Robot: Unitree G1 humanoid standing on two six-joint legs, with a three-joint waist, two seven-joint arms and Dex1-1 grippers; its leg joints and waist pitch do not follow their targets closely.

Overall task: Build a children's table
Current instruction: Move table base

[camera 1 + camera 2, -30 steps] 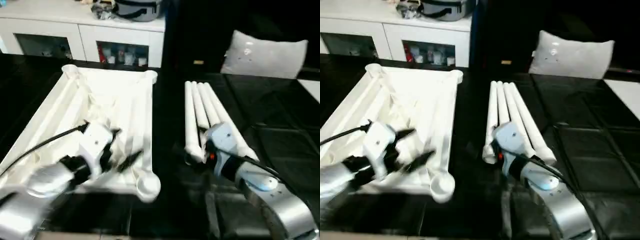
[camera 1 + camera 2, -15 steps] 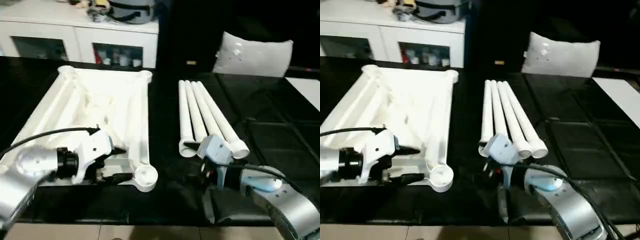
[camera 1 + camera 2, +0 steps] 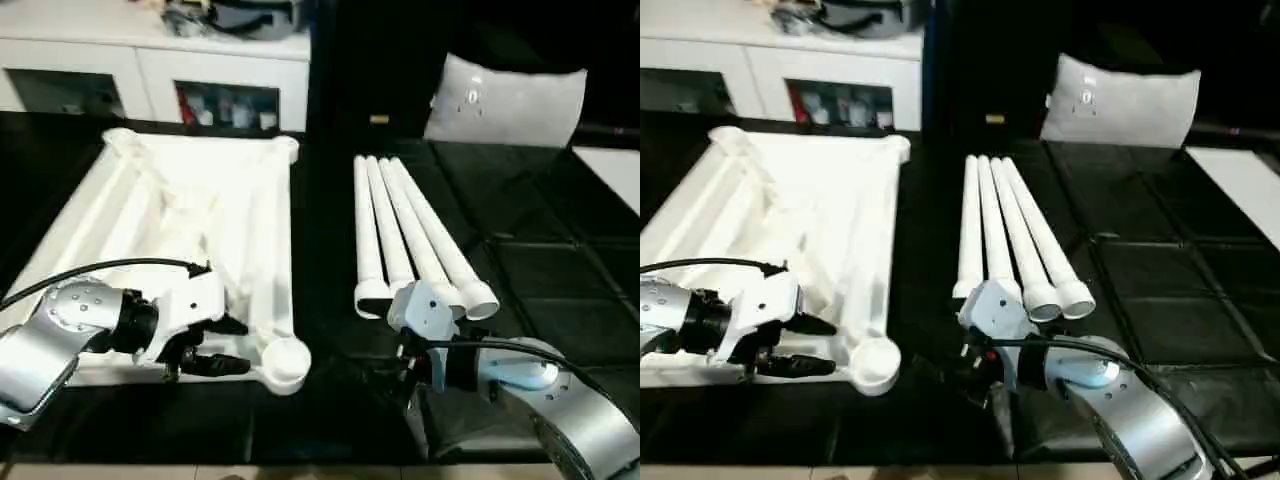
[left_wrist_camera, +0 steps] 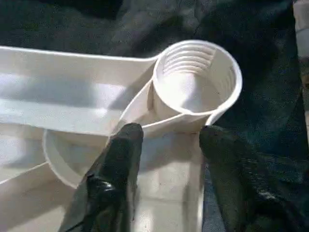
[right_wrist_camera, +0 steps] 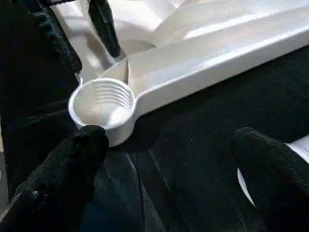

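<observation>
The children's table top [image 3: 190,220] lies upside down on the left of the black surface, ribs up. Its four white legs [image 3: 410,240] lie side by side to the right. My left gripper [image 3: 240,347] sits at the top's near right corner, just left of the round corner socket [image 3: 285,360]. In the left wrist view its fingers [image 4: 123,150] stand apart, one on each side of the rim by the socket [image 4: 195,79]. My right gripper [image 3: 960,365] is open and empty just in front of the legs' near ends, pointing at that socket [image 5: 102,104].
A grey-white pillow [image 3: 505,100] leans at the back right. A white cabinet [image 3: 150,80] with glass doors stands behind the table top. A white sheet [image 3: 1240,175] lies at the far right edge.
My left gripper has come down from over the ribs to the near right corner, its fingers drawing closer together. The right gripper has backed off the leg ends toward me.
</observation>
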